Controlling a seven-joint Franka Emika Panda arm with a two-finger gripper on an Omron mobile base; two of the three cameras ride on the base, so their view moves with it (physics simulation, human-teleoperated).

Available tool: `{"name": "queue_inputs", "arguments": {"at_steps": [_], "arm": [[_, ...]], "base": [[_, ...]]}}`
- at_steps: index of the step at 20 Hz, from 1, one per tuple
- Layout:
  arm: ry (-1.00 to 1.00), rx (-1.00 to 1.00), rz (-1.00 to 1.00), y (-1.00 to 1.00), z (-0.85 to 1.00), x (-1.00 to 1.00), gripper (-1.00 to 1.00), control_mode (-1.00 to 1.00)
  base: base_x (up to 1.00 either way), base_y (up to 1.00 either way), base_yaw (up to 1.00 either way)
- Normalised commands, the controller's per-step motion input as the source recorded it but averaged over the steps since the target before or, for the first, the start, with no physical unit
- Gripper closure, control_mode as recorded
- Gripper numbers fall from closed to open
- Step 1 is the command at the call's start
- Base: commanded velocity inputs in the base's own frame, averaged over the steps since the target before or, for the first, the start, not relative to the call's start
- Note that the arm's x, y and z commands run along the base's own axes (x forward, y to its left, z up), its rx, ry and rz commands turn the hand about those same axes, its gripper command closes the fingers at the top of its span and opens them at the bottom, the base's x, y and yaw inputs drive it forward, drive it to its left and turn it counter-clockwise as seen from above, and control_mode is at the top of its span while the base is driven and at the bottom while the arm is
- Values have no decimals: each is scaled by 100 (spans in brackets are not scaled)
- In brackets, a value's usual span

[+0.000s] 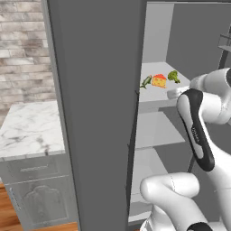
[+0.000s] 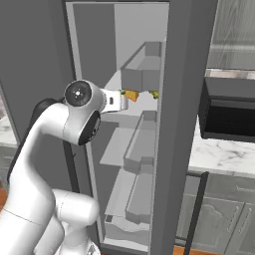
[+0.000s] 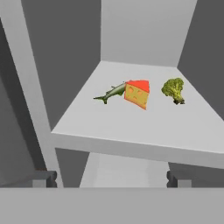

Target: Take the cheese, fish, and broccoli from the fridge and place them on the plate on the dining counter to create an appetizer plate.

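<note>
A: Claw (image 3: 107, 179) status?

B: Jaws spread as wide as they go, nothing between them. Tips sit low in the hand view at approx 7 and 5 o'clock, in front of the shelf (image 3: 131, 131) edge and a bit below it.

A: Where's the food?

B: All three on that one shelf in the fridge (image 1: 97, 113), door open. From the hand cam: cheese (image 3: 137, 93) dead ahead, approx 12 o'clock. Fish (image 3: 110, 93) at its 9 o'clock, head end touching or tucked behind the cheese, can't tell which. Broccoli (image 3: 173, 90) at its 3 o'clock, small gap between them.

A: From the base cams?

B: Left cam shows the same row, fish (image 1: 146, 81), cheese (image 1: 159, 80), broccoli (image 1: 173, 76), w/ the arm reaching in from the lower right. Right cam: only a scrap of cheese (image 2: 132, 95) and bits of green past the hand.

A: So which step?

B: Looks like the approach for the first pick. All three still in the fridge, so the task's barely begun. Cheese is centred, prob. the target.

A: Next move?

B: I'd say lift a bit to clear the shelf lip, go fwd over the cheese, straddle it, close. Watch the fish, it's so close the left finger could nudge it. Then back out w/o clipping the door and drive to the plate.
</note>
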Motion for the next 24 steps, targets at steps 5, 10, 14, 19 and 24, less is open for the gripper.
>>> {"name": "queue_inputs", "arguments": {"at_steps": [5,10,14,19,24], "arm": [[2,0,1,-3,0,26,-100,-100],[7,0,0,0,0,39,-100,-100],[1,0,0,-1,0,32,-100,-100],[4,0,2,-6,0,22,-100,-100],[10,0,6,-2,0,28,-100,-100]], "base": [[0,0,0],[0,0,0],[0,0,0],[0,0,0],[0,0,0]]}}
